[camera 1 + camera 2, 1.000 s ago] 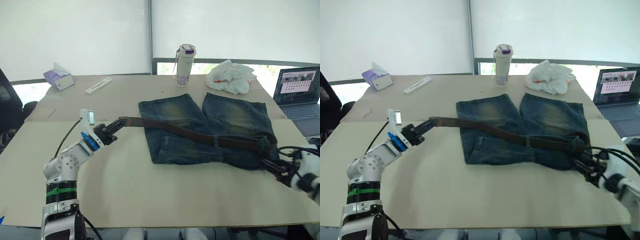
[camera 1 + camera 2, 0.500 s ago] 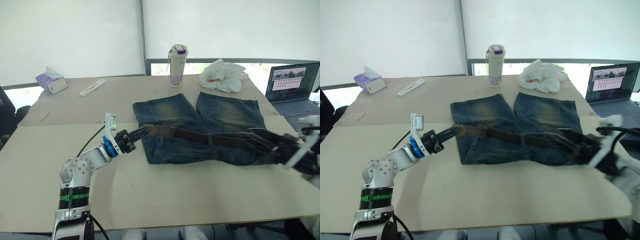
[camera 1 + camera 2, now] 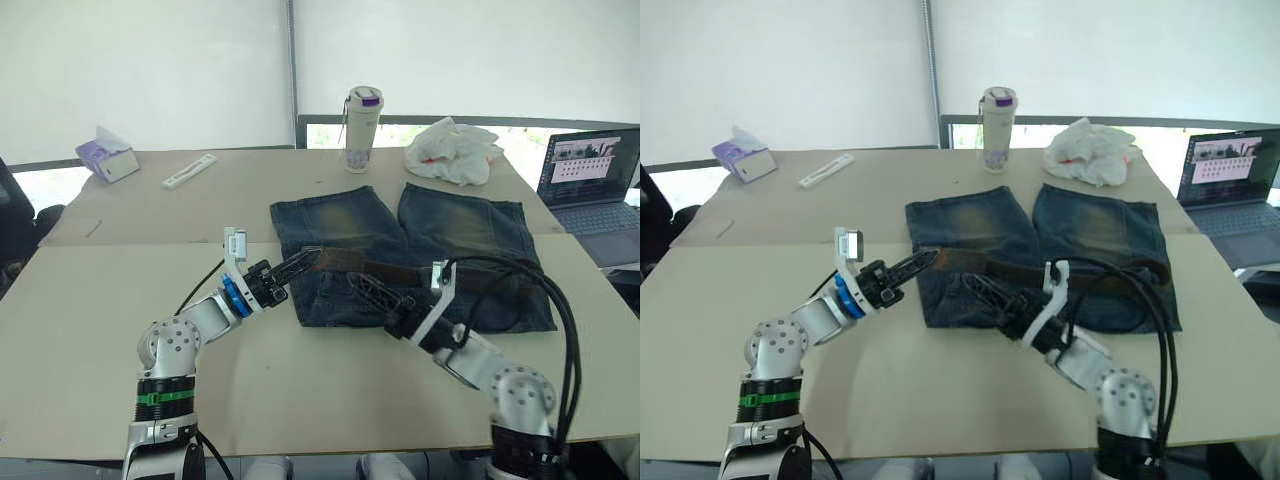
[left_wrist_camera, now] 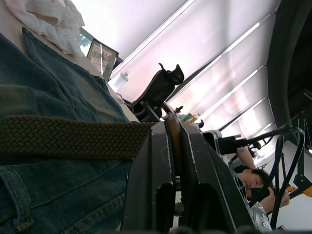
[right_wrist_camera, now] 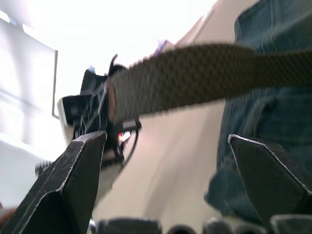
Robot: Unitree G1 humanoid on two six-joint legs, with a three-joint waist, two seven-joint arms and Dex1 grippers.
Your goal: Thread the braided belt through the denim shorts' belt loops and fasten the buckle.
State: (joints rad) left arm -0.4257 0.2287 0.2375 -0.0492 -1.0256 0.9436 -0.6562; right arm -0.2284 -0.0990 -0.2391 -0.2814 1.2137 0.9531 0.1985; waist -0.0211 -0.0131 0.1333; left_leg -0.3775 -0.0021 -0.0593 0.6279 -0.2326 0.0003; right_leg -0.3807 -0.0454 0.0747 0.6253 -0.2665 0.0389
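Note:
The denim shorts [image 3: 440, 235] lie flat on the table, waistband towards me. The braided belt [image 3: 400, 270] runs along the waistband from the shorts' left edge and curls at the right side. My left gripper [image 3: 303, 262] is shut on the belt's left end, just over the shorts' left edge; the left wrist view shows the strap [image 4: 63, 136] pinched between its fingers [image 4: 156, 165]. My right gripper [image 3: 368, 288] is open just below the belt near the shorts' middle, with the belt [image 5: 195, 73] crossing above its spread fingers [image 5: 73, 180]. The buckle and the belt loops are too small to make out.
At the back stand a bottle [image 3: 362, 128], a white plastic bag [image 3: 455, 150], a tissue box [image 3: 105, 158] and a white strip [image 3: 188, 171]. A laptop [image 3: 590, 180] sits at the right edge. Black cables [image 3: 545, 300] arc over my right arm.
My right arm swung from the shorts' right edge to their middle, close to the left gripper. The left gripper carried the belt end rightward onto the shorts' left edge. The camera shifted too.

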